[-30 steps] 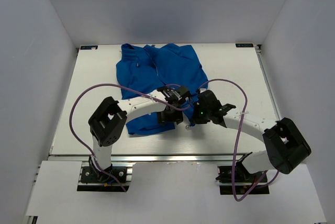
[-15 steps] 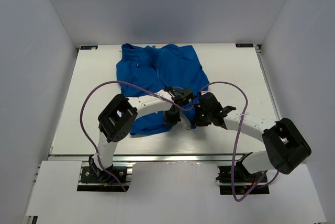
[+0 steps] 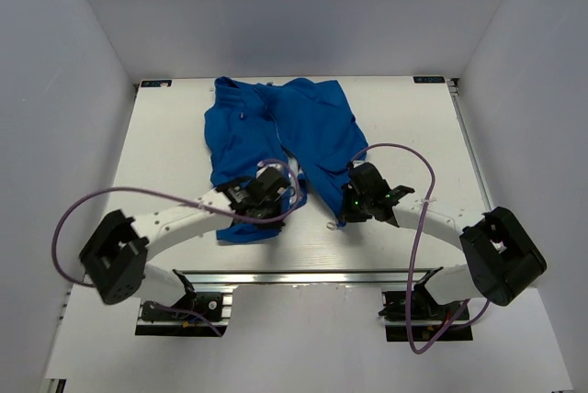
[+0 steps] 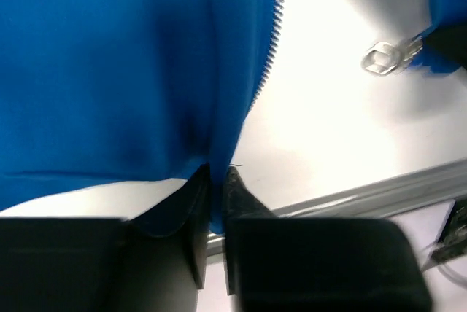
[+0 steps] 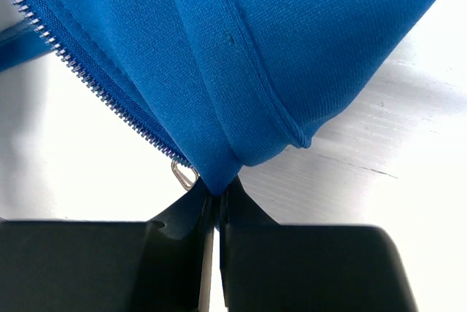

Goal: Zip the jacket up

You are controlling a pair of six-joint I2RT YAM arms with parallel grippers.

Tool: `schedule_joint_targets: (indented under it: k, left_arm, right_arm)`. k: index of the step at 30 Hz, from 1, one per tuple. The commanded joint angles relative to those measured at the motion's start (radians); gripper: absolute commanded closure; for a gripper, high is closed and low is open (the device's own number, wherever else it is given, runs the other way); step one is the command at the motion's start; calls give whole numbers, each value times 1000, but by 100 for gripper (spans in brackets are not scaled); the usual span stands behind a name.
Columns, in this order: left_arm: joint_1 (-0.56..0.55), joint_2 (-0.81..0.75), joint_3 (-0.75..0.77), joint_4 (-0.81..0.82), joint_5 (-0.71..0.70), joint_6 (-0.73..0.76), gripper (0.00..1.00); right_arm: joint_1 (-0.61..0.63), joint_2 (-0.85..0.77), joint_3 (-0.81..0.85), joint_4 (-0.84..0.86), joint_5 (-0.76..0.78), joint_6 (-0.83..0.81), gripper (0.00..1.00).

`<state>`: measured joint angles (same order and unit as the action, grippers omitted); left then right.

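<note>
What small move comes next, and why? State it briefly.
Probably draw the left gripper toward the near table edge. Both pinch the bottom hem of the jacket, but bare table shows between the two open zipper edges, so the ends cannot mate yet.

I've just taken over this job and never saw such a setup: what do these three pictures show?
Two robot arms are bolted at the near edge of a white table. The wide picture looks down from above and behind them; the other two come from a camera on each wrist. A blue jacket lies on the table, its lower front parted. The left hand pinches the bottom edge of one front panel beside the zipper teeth; the right hand pinches the other panel's bottom corner, next to the silvery zipper pull.
</note>
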<state>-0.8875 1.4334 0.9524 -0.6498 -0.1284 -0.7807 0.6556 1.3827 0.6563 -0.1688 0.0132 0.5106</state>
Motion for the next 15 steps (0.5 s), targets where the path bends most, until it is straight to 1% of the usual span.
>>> schedule_joint_targets:
  k: [1, 4, 6, 7, 8, 10, 12, 15]
  left_arm:
    - [62, -109, -189, 122, 93, 17, 73]
    - [125, -152, -262, 141, 110, -3, 72]
    - [140, -160, -290, 121, 93, -3, 71]
    - [140, -159, -291, 113, 84, -2, 70]
    - [142, -150, -291, 102, 76, 4, 64]
    - [142, -140, -287, 98, 79, 18, 63]
    - [140, -119, -276, 87, 90, 37, 59]
    - [142, -93, -262, 69, 90, 57, 55]
  right_arm:
    - [1, 6, 17, -21, 13, -27, 100]
    - [1, 13, 25, -32, 21, -32, 100]
    - [1, 13, 29, -34, 22, -37, 100]
    - [1, 16, 29, -35, 24, -37, 100]
    - [-1, 18, 32, -35, 25, -38, 100]
    - [-1, 19, 32, -37, 28, -38, 100]
    - [-1, 22, 35, -40, 30, -40, 100]
    - [-1, 19, 35, -43, 30, -41, 100]
